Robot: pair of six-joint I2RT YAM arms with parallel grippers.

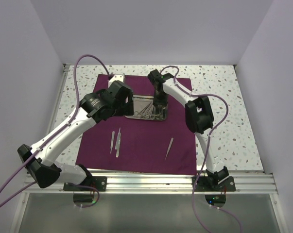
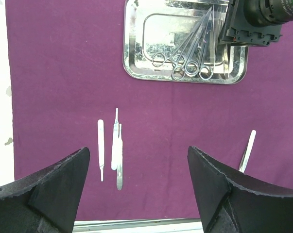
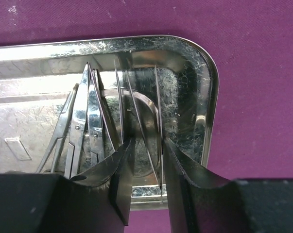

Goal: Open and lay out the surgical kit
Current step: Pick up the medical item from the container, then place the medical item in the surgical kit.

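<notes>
Speckled counter (image 1: 224, 97); maroon wrap (image 1: 141, 141) spread, four tools (image 2: 115, 141) out, forceps (image 3: 93, 116) left in tray (image 2: 128, 63). My left jaws empty, released; right jaws parted astride tweezers (image 3: 158, 107).

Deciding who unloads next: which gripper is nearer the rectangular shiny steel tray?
Right. The right gripper is down inside the tray among its instruments; the left gripper hovers above the maroon cloth, outside it.

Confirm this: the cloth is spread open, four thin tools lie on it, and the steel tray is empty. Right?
No. The steel tray is not empty: ring-handled instruments lie in it, as the left wrist view shows. The cloth is spread open, with four thin tools on it.
</notes>
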